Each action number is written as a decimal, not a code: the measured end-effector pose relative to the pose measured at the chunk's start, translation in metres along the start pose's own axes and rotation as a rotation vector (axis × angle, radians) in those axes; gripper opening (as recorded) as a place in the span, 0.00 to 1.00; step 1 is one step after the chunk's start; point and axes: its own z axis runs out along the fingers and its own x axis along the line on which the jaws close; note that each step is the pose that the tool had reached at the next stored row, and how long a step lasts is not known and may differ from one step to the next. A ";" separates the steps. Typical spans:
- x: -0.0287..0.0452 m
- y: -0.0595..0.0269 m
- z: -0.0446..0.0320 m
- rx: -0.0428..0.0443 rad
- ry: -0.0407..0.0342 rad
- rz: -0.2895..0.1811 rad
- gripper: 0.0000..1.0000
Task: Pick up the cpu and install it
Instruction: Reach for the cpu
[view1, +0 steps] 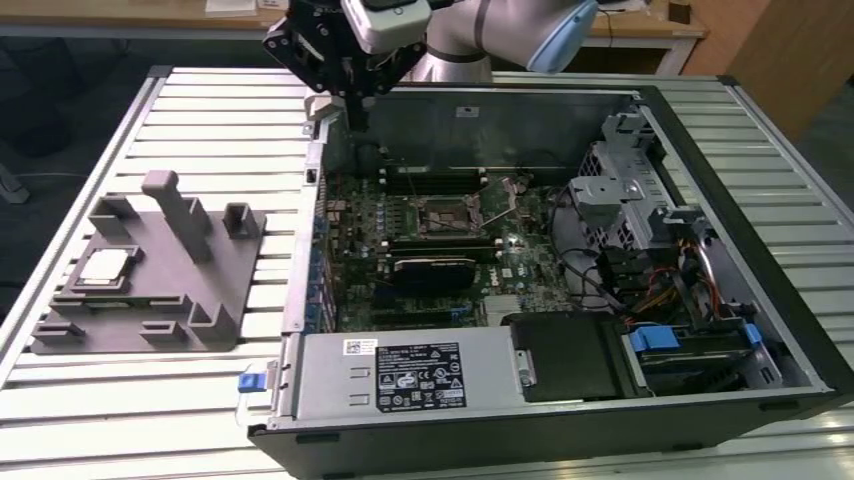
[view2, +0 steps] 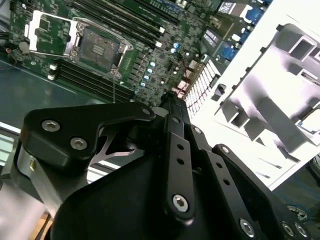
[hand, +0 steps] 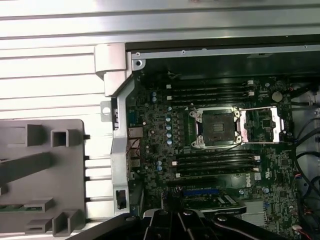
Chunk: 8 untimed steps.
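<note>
While cpu (view1: 107, 268) rests on fixture (view1: 220, 285), end effector (view1: 359, 126) hangs over case (view1: 561, 120).

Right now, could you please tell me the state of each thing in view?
cpu: lying flat on the grey fixture, not yet picked up.
socket: empty, its frame swung open.
computer case: on its side, side panel off.
gripper: above the case's rim, apart from the cpu.

Silver-grey arm (view1: 487, 35) with a pale blue joint cap (view1: 561, 40); black gripper (view1: 358, 115), its linkages dotted with silver screws (view2: 180, 202).
</note>
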 end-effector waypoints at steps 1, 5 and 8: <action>0.0021 -0.0002 0.0000 0.0000 0.0000 0.000 0.11; 0.0112 -0.0008 0.0000 -0.0001 0.0000 0.000 0.11; 0.0182 -0.0014 -0.0001 0.0001 0.0001 0.000 0.11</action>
